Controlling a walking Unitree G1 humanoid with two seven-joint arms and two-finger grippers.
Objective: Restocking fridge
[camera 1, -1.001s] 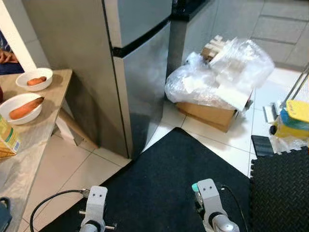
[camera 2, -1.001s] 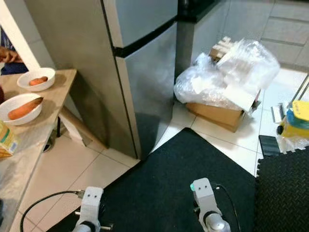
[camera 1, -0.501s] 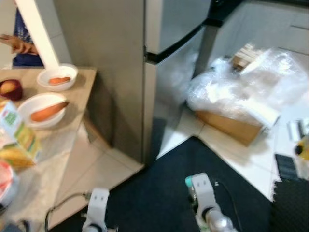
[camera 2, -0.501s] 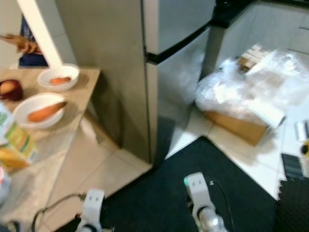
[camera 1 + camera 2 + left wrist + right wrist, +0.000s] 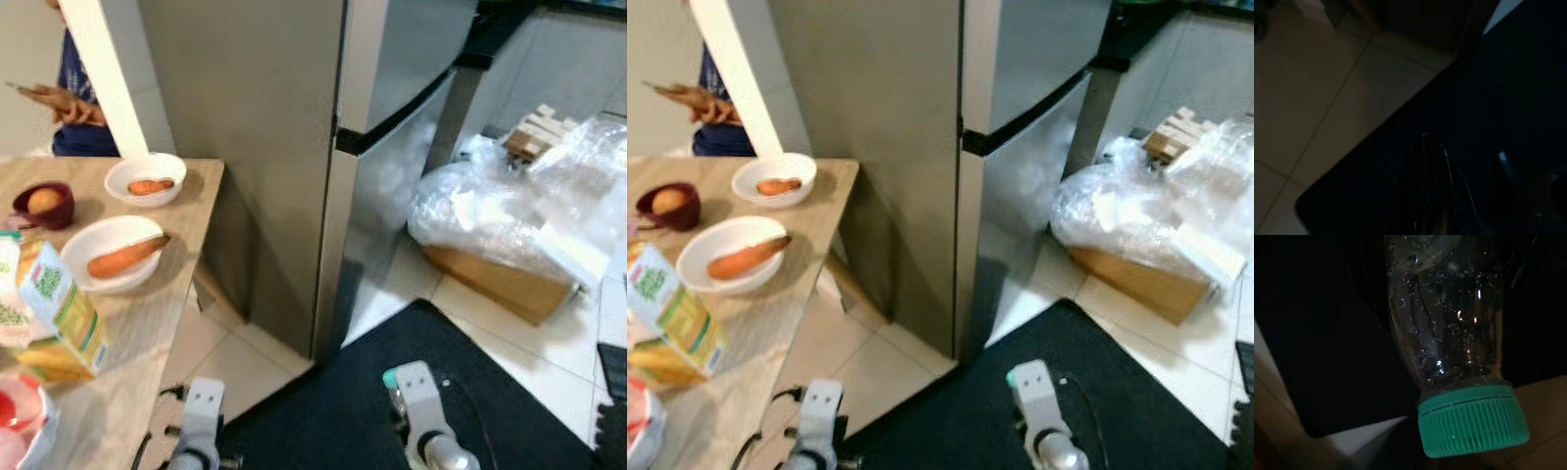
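The steel fridge [image 5: 392, 69] stands ahead with both doors closed. My right arm [image 5: 419, 411] hangs low over the black mat [image 5: 343, 411]. My right gripper [image 5: 1444, 254] is shut on a clear bottle [image 5: 1449, 333] with a green cap [image 5: 1471, 418], and the cap points down at the floor. My left arm [image 5: 203, 411] hangs idle on the left. In the dark left wrist view, the left gripper [image 5: 1432, 142] looks shut with nothing in it. On the wooden table [image 5: 167, 284] at the left are a white bowl with a carrot [image 5: 113, 255] and a juice carton [image 5: 59, 308].
A smaller white bowl [image 5: 145, 179] and a dark red bowl [image 5: 42, 203] stand farther back on the table. A person [image 5: 73, 88] stands behind it. A cardboard box under clear plastic [image 5: 519, 206] lies on the floor right of the fridge.
The whole picture has shifted right, so the camera has turned left and more of the table shows. Both arms hang as before, the bottle still in the right gripper.
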